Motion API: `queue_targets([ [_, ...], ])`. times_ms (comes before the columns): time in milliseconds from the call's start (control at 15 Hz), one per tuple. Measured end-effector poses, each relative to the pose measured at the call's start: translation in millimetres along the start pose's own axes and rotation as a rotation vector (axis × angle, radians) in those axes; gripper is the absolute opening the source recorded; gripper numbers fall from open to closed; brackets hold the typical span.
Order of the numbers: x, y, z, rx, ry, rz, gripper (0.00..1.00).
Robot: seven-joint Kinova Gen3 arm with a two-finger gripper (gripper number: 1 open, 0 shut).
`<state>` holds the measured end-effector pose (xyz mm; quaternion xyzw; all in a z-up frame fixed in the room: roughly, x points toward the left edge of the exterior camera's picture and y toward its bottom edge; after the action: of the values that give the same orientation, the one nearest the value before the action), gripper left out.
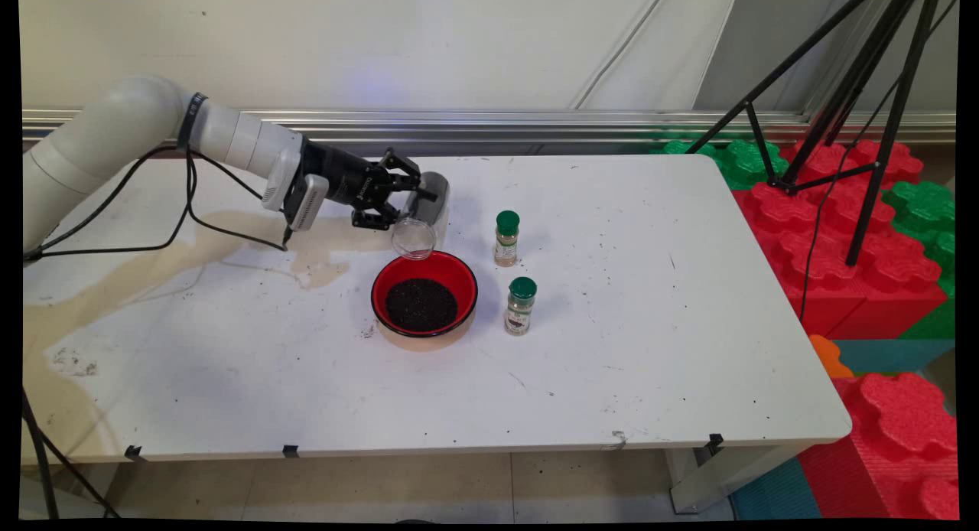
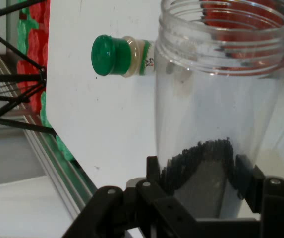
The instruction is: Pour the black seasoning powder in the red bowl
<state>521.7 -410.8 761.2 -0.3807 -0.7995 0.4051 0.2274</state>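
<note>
Black two-finger gripper [image 1: 409, 202] clamped on a clear plastic screw-neck jar [image 2: 216, 114], tipped mouth-down over the far rim of a red round bowl [image 1: 424, 292] filled with dark grains; a thick mass of grains left inside near the fingers [image 2: 154, 171]. Just right of the bowl, two small green-capped glass spice bottles [image 1: 506, 239] [image 1: 521, 306] upright on the white table [image 1: 650, 347].

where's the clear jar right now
The clear jar is held tipped in the gripper, its open mouth just above the far rim of the red bowl, left of the two green-capped spice bottles.
</note>
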Motion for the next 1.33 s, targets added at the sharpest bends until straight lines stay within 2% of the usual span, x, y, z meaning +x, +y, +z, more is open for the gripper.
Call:
queue_targets([
  [667, 9, -9, -2, 0.012, -0.033, 0.241, 0.00],
  [1333, 21, -20, -3, 0.049, -0.062, 0.395, 0.00],
])
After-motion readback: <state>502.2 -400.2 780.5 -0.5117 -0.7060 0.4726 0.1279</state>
